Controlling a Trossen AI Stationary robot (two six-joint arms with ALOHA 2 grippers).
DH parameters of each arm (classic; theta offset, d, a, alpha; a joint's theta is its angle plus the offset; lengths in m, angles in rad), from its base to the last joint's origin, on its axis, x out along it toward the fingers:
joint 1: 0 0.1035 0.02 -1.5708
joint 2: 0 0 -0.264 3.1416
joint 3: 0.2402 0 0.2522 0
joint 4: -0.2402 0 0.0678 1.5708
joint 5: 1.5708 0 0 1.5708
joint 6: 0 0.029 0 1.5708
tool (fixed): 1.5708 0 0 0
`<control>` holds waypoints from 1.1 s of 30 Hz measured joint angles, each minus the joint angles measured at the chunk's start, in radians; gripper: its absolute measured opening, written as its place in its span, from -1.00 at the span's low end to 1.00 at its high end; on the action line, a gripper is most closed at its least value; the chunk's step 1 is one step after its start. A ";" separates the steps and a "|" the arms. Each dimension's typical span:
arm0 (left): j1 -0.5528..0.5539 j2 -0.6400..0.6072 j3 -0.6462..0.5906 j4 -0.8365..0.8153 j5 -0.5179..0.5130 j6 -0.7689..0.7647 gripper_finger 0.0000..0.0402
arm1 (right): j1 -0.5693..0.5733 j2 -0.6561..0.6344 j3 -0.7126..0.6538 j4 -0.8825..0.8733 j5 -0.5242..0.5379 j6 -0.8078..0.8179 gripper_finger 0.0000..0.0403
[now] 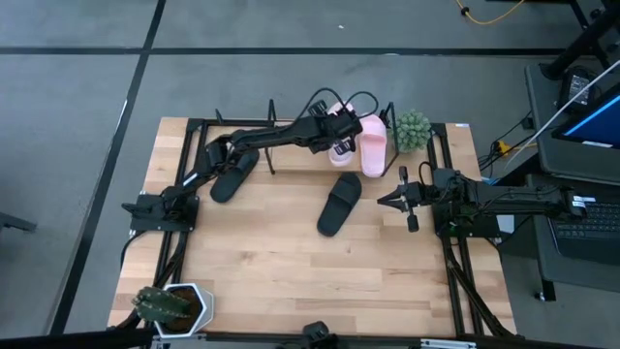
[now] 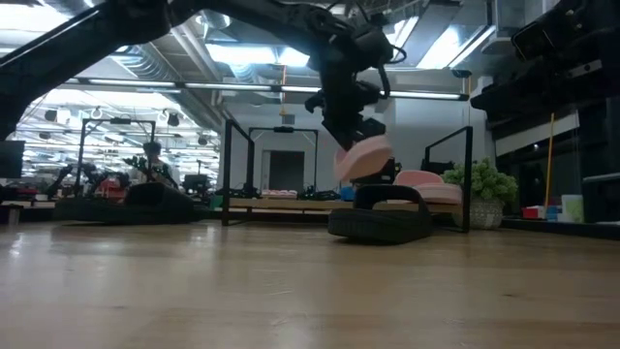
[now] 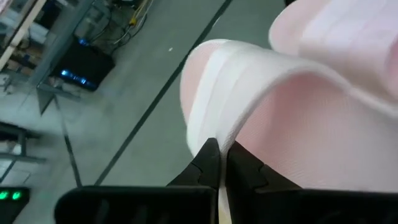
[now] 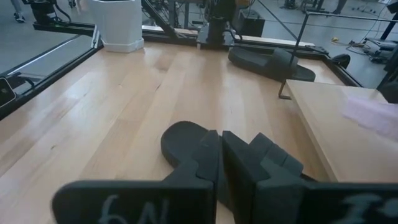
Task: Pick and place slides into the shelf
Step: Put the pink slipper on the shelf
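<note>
- The left gripper (image 1: 341, 133) is up over the shelf (image 1: 291, 131) at the far side of the table (image 1: 262, 252), fingers (image 3: 211, 163) pinched tight on the edge of a pink slide (image 3: 261, 112). In the low view that slide (image 2: 363, 157) hangs tilted in the air, clear of the board.
- A second pink slide (image 1: 374, 145) is already lying on the shelf, just beside the held one, on the end near the small green plant (image 1: 412, 129).
- One black slide (image 1: 340, 204) is out on the table, between the shelf and the right gripper (image 1: 387, 202).
- The other black slide (image 1: 233, 174) sits on the table under the left arm, near the shelf's other end.
- The right gripper hangs well above the table's right side, fingers pressed together with nothing in them.
</note>
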 joint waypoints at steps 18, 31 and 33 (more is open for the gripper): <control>-0.022 0.007 0.000 -0.036 -0.014 -0.111 -1.00 | 0.000 0.000 0.000 -0.002 0.000 0.000 -0.88; -0.017 0.058 -0.001 -0.023 -0.025 -0.111 -1.00 | 0.000 0.000 0.000 -0.002 -0.001 0.000 -0.88; -0.018 0.069 0.000 -0.004 -0.024 -0.110 -1.00 | 0.000 0.000 0.000 -0.001 -0.001 0.000 -0.88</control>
